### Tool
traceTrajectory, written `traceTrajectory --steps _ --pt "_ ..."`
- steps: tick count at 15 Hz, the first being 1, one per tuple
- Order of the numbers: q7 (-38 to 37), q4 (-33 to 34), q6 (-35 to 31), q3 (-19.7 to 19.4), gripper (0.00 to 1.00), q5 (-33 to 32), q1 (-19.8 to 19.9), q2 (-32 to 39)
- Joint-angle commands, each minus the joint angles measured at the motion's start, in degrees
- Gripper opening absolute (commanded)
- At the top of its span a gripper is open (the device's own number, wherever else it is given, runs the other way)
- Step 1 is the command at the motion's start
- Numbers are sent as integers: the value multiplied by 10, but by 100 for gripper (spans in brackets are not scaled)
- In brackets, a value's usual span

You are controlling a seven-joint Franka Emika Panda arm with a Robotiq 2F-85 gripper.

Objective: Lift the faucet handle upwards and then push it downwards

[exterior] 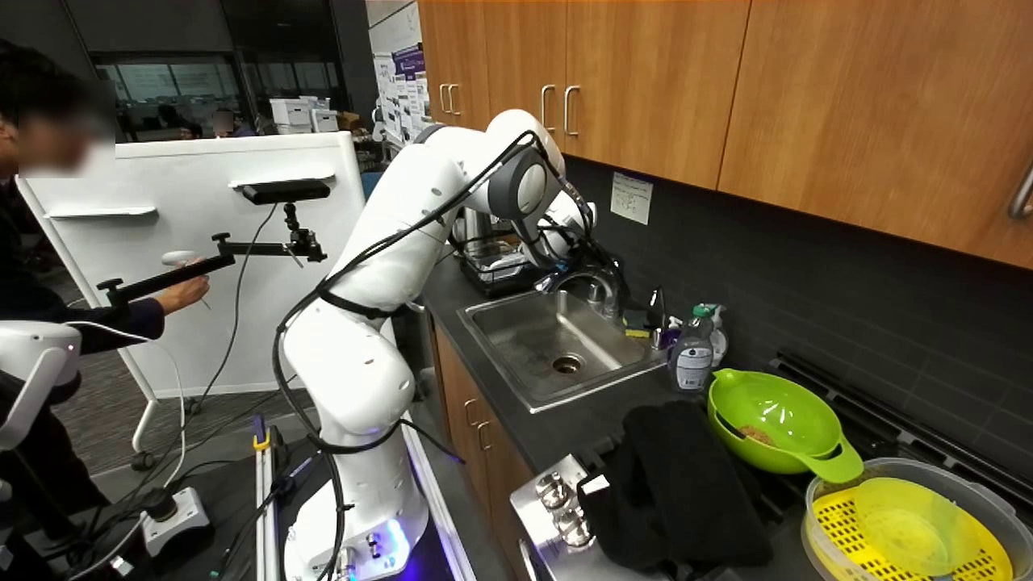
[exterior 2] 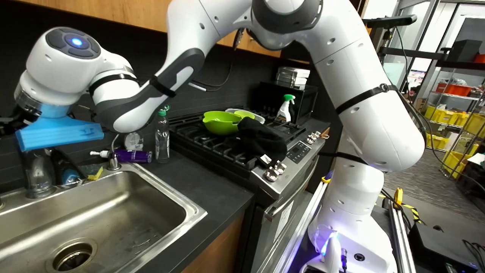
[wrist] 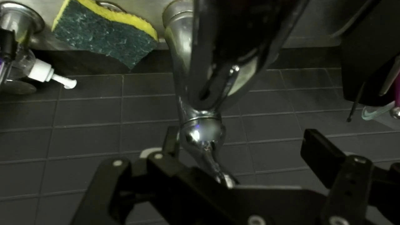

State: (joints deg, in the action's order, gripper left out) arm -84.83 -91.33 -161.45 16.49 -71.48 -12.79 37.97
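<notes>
In the wrist view the faucet handle point(wrist: 212, 162), a slim chrome lever, rises from the rounded top of the faucet point(wrist: 178, 59). My gripper point(wrist: 245, 144) is open, with its fingers wide apart. The handle and faucet top are between the fingers, close beside the left finger in the picture; I cannot tell if they touch. The right finger is well apart from them. The handle's tip is partly hidden by the gripper. The faucet's base also shows in an exterior view point(exterior 2: 39, 178), where the handle is hidden. The gripper is partly cut off at that view's left edge.
The steel sink point(exterior: 516, 355) lies in front of the faucet. A sponge point(wrist: 106, 34), a bottle with a white pump point(wrist: 40, 70) and a dish-soap bottle point(exterior 2: 162, 136) stand nearby. A dark wall point(wrist: 87, 140) is close behind. A green colander point(exterior: 775, 411) sits on the stove.
</notes>
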Motion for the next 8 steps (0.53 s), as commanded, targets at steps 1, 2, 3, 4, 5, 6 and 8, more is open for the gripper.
traceTrajectory --steps 1,2,3,4,5,6,8 --pt "16 62 -5 -11 100 -20 -9 36" --pt "22 73 -4 -12 100 -20 -10 41" --pt "26 81 -3 -12 100 -20 -10 44" --pt "29 84 -3 -12 100 -19 -10 45" --pt "33 84 -1 -11 100 -17 -10 44" --pt "34 83 -1 -11 100 -17 -10 42" --pt "37 86 -2 -12 93 -18 -13 41"
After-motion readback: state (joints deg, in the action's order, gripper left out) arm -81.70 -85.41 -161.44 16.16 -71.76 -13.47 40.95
